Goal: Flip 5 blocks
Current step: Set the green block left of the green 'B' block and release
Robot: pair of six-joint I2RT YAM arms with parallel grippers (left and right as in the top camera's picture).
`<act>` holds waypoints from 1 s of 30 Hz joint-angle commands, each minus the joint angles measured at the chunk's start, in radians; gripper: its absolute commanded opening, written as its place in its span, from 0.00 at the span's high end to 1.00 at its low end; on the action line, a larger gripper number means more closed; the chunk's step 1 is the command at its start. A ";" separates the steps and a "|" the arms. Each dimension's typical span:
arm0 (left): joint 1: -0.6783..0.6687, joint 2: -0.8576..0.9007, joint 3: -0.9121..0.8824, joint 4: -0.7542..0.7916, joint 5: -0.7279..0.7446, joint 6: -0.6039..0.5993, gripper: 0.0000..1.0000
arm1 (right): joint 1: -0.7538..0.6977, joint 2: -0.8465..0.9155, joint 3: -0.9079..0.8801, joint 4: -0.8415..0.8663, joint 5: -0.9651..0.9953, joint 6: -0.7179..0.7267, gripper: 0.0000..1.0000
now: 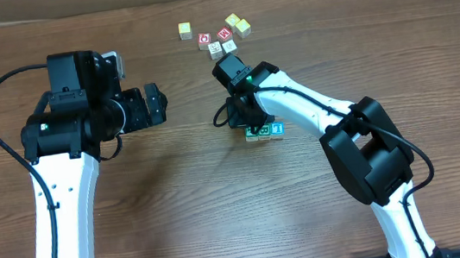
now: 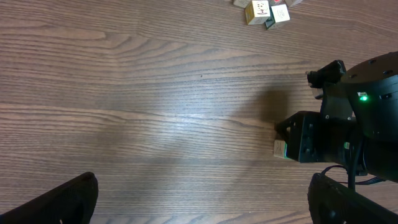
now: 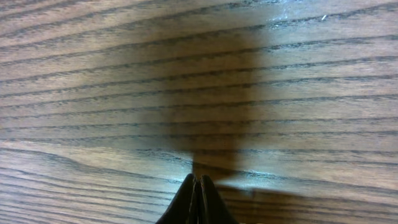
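Two whitish blocks (image 1: pixel 215 48) (image 1: pixel 229 46) lie at the back, below the red and yellow cubes. Two green-printed blocks (image 1: pixel 252 132) (image 1: pixel 264 129) and a blue-printed block (image 1: pixel 277 128) sit in a row at mid-table. My right gripper (image 1: pixel 223 117) is shut and empty, tips down on bare wood just behind the left end of that row; the right wrist view shows only its closed fingertips (image 3: pixel 198 198) and table. My left gripper (image 1: pixel 156 103) hangs open and empty further left. In the left wrist view, a block edge (image 2: pixel 280 149) peeks out beside the right arm (image 2: pixel 354 118), and the whitish blocks (image 2: pixel 258 11) lie at the top.
Red cubes (image 1: pixel 204 39) (image 1: pixel 224 34) and yellow cubes (image 1: pixel 185 31) (image 1: pixel 238 24) cluster at the back of the wooden table (image 1: pixel 177 196). The right arm's forearm (image 1: pixel 305 103) passes above the mid-table row.
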 commanded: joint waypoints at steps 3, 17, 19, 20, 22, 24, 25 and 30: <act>-0.001 0.002 0.019 0.000 0.001 0.008 0.00 | 0.002 -0.012 0.089 -0.014 -0.005 -0.041 0.94; -0.001 0.002 0.019 0.001 0.001 0.008 0.00 | -0.087 -0.012 0.184 -0.129 -0.171 -0.098 0.94; -0.001 0.002 0.019 0.000 0.001 0.008 0.00 | -0.087 -0.012 0.183 -0.129 -0.248 -0.098 0.94; -0.001 0.002 0.019 0.000 0.001 0.008 0.00 | -0.086 -0.011 0.183 -0.130 -0.282 -0.098 0.94; -0.001 0.002 0.019 0.000 0.001 0.008 0.00 | -0.071 -0.010 0.183 -0.140 -0.320 -0.098 0.94; -0.001 0.002 0.019 0.000 0.001 0.008 0.00 | -0.050 -0.010 0.183 -0.157 -0.317 -0.098 0.94; -0.001 0.002 0.019 0.000 0.001 0.008 0.00 | -0.042 -0.010 0.183 -0.162 -0.313 -0.098 0.94; -0.001 0.002 0.019 0.000 0.001 0.008 0.00 | 0.016 -0.010 0.167 -0.171 -0.188 -0.053 0.94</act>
